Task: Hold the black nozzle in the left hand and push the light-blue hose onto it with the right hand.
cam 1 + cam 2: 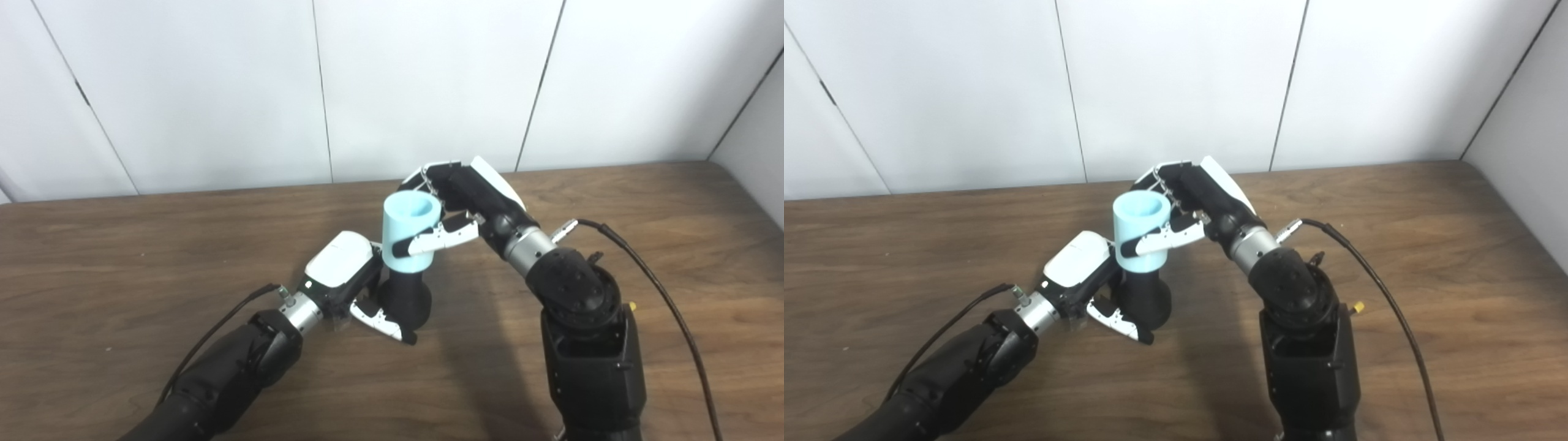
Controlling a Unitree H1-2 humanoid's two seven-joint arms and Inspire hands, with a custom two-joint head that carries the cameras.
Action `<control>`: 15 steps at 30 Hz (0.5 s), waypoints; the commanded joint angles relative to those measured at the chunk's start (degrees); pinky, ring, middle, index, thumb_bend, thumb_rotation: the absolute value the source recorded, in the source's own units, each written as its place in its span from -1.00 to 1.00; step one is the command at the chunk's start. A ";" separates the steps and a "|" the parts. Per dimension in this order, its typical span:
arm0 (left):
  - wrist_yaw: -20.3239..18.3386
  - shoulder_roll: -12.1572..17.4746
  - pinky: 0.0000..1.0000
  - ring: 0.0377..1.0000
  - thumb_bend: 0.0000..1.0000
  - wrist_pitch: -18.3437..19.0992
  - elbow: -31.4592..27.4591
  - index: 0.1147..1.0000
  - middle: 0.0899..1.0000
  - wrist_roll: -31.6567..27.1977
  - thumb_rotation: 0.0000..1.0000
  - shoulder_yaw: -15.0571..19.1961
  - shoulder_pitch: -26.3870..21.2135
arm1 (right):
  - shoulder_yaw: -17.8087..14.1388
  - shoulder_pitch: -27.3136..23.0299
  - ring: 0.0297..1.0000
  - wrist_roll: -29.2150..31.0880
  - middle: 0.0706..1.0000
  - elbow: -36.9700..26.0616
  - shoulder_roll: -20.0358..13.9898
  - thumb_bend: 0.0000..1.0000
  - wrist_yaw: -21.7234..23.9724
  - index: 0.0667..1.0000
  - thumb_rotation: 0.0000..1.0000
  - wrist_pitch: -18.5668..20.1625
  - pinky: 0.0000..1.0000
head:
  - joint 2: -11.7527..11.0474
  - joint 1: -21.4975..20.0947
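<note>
The black nozzle (405, 300) stands upright on the wooden table (122, 257), wide base down. My left hand (349, 275) is shut on its base from the left, thumb across the front. The light-blue hose (409, 231), a short open-topped tube, sits over the nozzle's top and tilts slightly. My right hand (465, 202) is shut on the hose from the right, thumb across its front and fingers behind it. The same shows in the right eye view: nozzle (1146, 297), hose (1140, 231), left hand (1081, 269), right hand (1200, 196).
White wall panels (429, 79) stand right behind the table's far edge. A black cable (661, 294) trails from my right wrist down the right side. Another cable (214, 331) runs along my left forearm.
</note>
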 commanded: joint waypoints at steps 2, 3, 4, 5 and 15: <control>-8.50 -2.90 -0.36 -0.25 0.00 3.22 5.67 -0.11 -0.21 4.44 -1.00 -5.43 11.54 | 1.27 -0.30 -0.18 1.46 -0.14 -2.15 -1.18 0.04 2.45 -0.07 -1.00 -0.25 -0.40 | 0.47 0.04; -8.42 -2.91 -0.38 -0.25 0.00 3.13 5.77 -0.10 -0.22 4.40 -1.00 -5.39 11.52 | 1.72 -0.12 -0.18 1.89 -0.14 -2.13 -1.58 0.04 2.54 -0.07 -1.00 -0.25 -0.40 | 0.47 0.04; -8.26 -2.88 -0.37 -0.25 0.00 3.00 5.76 -0.09 -0.22 4.42 -1.00 -5.38 11.52 | 2.14 0.05 -0.19 2.28 -0.15 -2.16 -2.00 0.04 2.72 -0.06 -1.00 -0.26 -0.41 | 0.69 0.18; -8.20 -2.82 -0.37 -0.26 0.00 2.98 5.69 -0.11 -0.23 4.51 -1.00 -5.41 11.51 | 2.55 0.20 -0.20 2.67 -0.15 -2.17 -2.41 0.04 2.77 -0.06 -1.00 -0.27 -0.42 | 0.69 0.18; -8.49 -2.36 -0.38 -0.24 0.00 3.39 4.47 -0.10 -0.21 4.61 -1.00 -5.13 11.87 | 8.55 2.75 -0.22 7.72 -0.14 -1.22 -9.07 0.04 -1.68 -0.04 -1.00 -2.47 -0.45 | 1.45 0.32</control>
